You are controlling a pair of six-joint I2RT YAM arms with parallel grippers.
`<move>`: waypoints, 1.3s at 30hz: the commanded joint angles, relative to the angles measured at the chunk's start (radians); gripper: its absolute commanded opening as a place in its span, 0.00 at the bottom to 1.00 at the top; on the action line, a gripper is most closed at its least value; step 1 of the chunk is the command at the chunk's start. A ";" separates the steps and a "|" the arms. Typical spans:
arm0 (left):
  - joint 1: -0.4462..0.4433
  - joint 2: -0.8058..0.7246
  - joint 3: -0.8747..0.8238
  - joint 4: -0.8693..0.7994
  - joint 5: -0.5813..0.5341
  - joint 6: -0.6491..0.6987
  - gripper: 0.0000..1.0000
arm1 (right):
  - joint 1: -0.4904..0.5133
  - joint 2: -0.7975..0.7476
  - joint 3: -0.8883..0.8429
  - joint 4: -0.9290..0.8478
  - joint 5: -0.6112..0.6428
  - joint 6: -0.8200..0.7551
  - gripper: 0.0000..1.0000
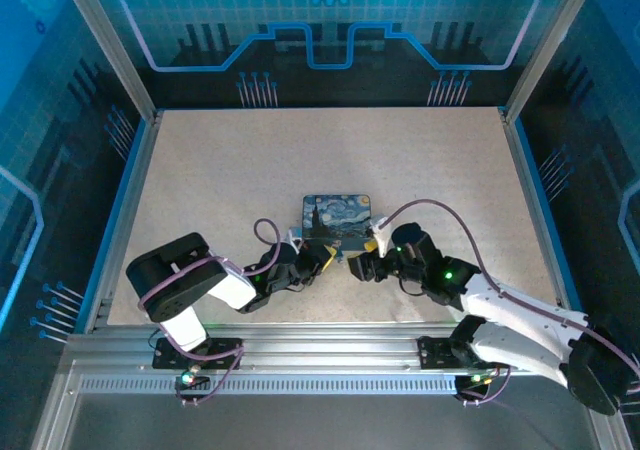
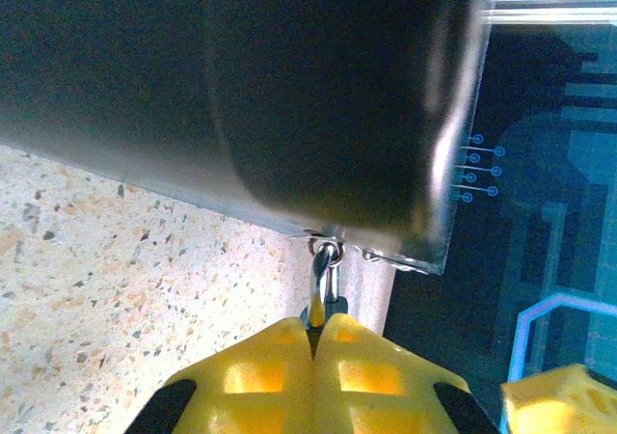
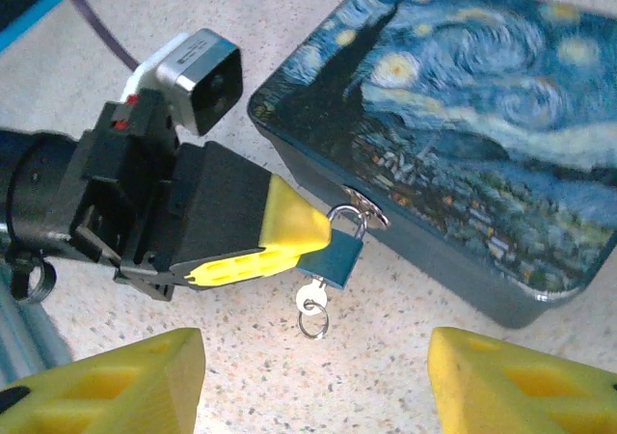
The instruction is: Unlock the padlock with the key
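The padlock (image 3: pixel 342 257) is hung on the front clasp of the tin (image 3: pixel 463 116) and is gripped by the clenched left hand (image 3: pixel 307 236). The key (image 3: pixel 310 297) is seen dangling from its underside. The right hand (image 3: pixel 313 366) is held spread and empty nearby, over the surface (image 3: pixel 415 304).

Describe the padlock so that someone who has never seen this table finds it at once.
Find the blue tin painted with a swirling night sky, on the table. From the small clasp on its front wall the padlock hangs by a silver shackle. It is the little teal block pinched by the left gripper, with the key dangling beneath it.
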 commanded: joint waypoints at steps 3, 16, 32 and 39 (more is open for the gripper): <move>-0.006 -0.059 0.014 -0.035 -0.026 -0.012 0.00 | 0.123 0.011 0.035 -0.054 0.239 -0.324 0.66; -0.005 -0.110 0.024 -0.089 -0.023 -0.015 0.00 | 0.371 0.185 -0.017 0.177 0.548 -0.629 0.67; 0.000 -0.147 0.018 -0.107 -0.021 -0.015 0.00 | 0.414 0.357 -0.018 0.301 0.628 -0.543 0.58; 0.001 -0.144 0.018 -0.104 -0.018 -0.018 0.00 | 0.408 0.371 -0.045 0.359 0.641 -0.527 0.51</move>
